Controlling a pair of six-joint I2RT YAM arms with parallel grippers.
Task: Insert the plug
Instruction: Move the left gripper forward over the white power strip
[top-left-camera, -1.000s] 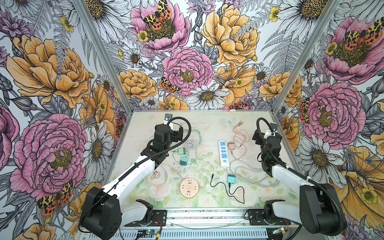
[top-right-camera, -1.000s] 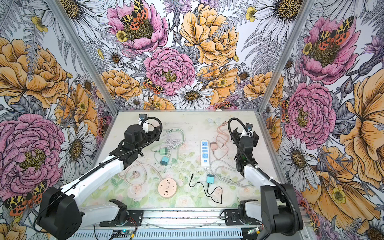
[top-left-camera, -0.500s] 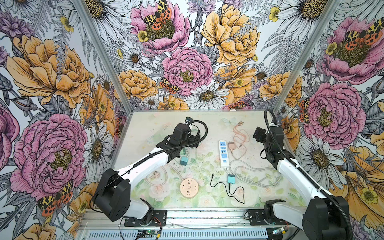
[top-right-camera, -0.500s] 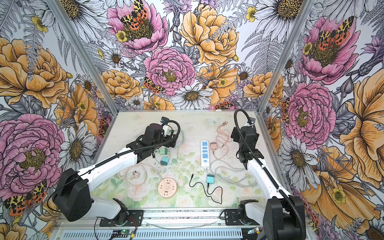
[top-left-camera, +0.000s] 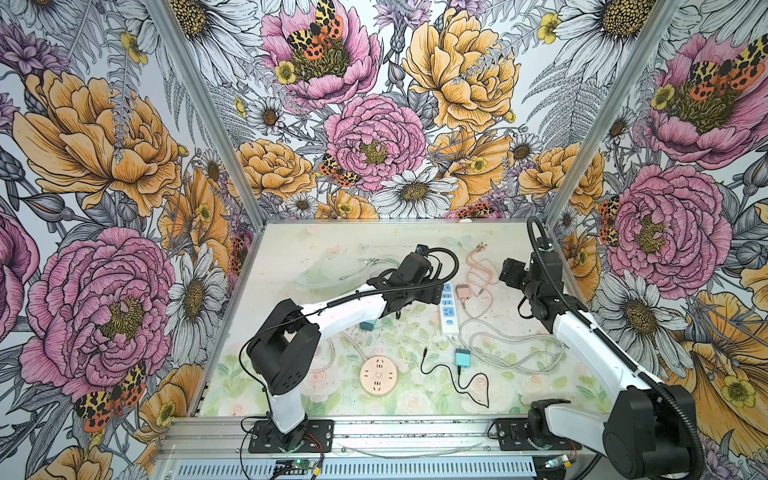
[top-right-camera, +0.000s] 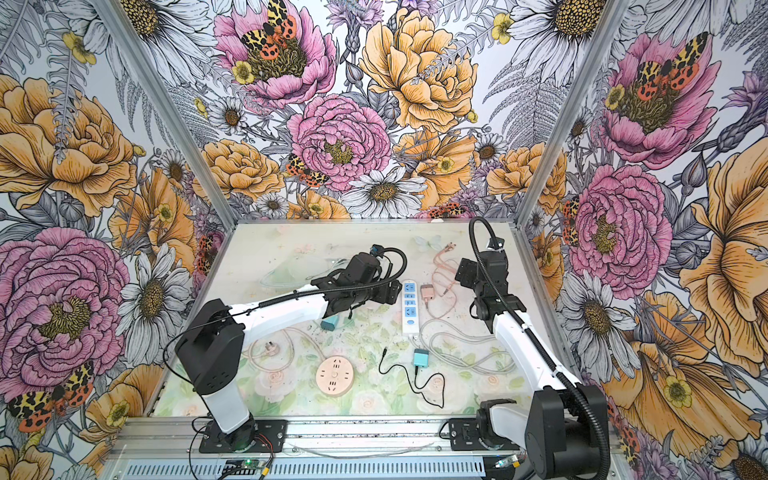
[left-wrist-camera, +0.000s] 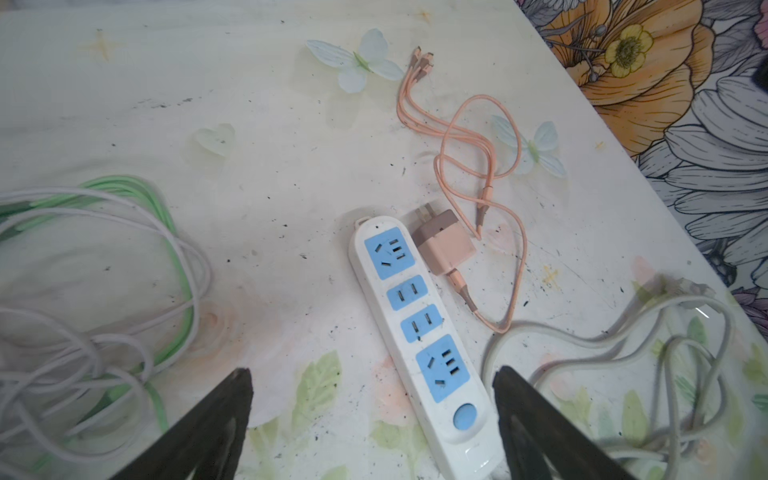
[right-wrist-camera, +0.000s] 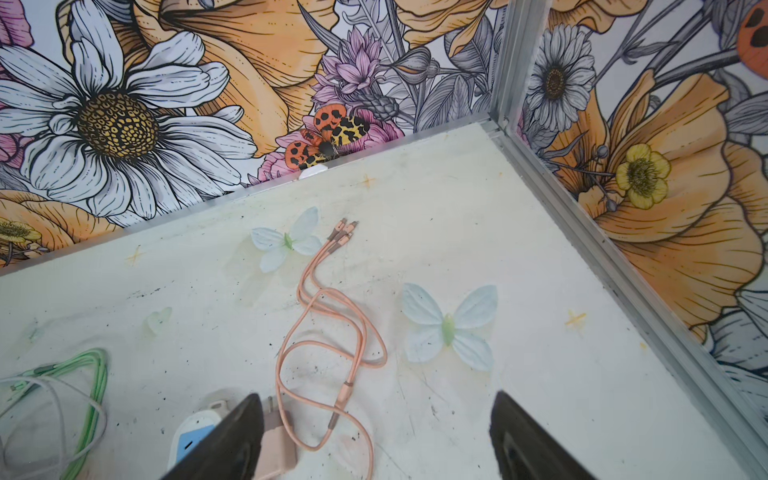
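**Both claws wide open and empty above the table; plug lying loose beside the power strip.**

Nearest the arm bases, a round pink socket (top-left-camera: 377, 374) and a teal adapter (top-left-camera: 461, 357) with a thin black lead lie on the table (top-left-camera: 291, 249). Farther back, the white power strip (left-wrist-camera: 419, 332) runs away from the bases. The left gripper (left-wrist-camera: 372, 374) hangs just to its left with jaws spread and nothing between them. The pink plug (left-wrist-camera: 446, 247) lies flat just beside the strip's far end, on its right, in no outlet. The right gripper (right-wrist-camera: 376, 397), equally spread and empty, hangs near the plug. The pink cable (right-wrist-camera: 332, 332) loops toward the back wall.
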